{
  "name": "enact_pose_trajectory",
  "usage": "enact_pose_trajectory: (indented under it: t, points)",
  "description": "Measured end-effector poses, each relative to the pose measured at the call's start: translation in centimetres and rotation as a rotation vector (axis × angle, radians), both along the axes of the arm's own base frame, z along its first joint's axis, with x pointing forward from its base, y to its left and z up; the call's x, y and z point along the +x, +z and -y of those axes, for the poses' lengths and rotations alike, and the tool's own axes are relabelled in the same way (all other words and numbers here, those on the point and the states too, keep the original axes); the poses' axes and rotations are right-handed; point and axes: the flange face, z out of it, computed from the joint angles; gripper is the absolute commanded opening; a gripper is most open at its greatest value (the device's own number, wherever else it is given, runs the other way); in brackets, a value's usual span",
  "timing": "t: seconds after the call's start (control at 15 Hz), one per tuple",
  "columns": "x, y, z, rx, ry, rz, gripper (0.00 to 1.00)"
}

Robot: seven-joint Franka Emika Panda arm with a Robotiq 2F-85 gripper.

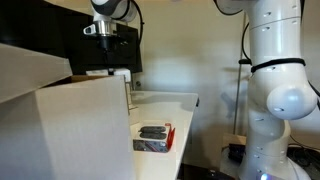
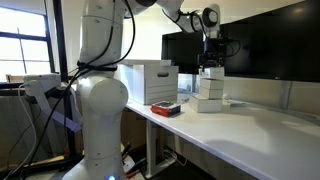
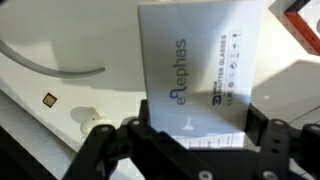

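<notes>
My gripper (image 3: pixel 200 128) is shut on a white carton (image 3: pixel 195 60) printed with "elephas"; one black finger presses on each of its sides. In an exterior view the gripper (image 2: pixel 212 52) hangs over the far end of the white table (image 2: pixel 250 130), with the carton (image 2: pixel 211 74) directly above a stack of white boxes (image 2: pixel 209 98). Whether the carton rests on the stack or hovers just over it I cannot tell. In an exterior view the gripper (image 1: pixel 106 45) shows behind a big box, with the carton (image 1: pixel 122 76) partly hidden.
A large white cardboard box (image 1: pixel 70 125) (image 2: pixel 150 82) stands on the table. Beside it lies a small red-and-black pack (image 1: pixel 153 136) (image 2: pixel 166 107). Dark monitors (image 2: pixel 260 50) line the back. A grey cable (image 3: pixel 50 66) curves across the tabletop.
</notes>
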Motion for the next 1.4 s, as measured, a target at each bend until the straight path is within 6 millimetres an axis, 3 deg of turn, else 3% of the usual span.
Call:
enact_pose_trajectory:
  t: [0.33,0.4,0.53,1.4]
  points:
    - [0.31,-0.15,-0.28,0.0,0.004,-0.005,0.61]
    - [0.38,-0.18,-0.28,0.0,0.004,-0.006,0.96]
    - [0.5,-0.2,-0.27,0.0,0.004,-0.008,1.0]
    - [0.87,0.64,-0.26,0.003,0.003,0.007,1.0]
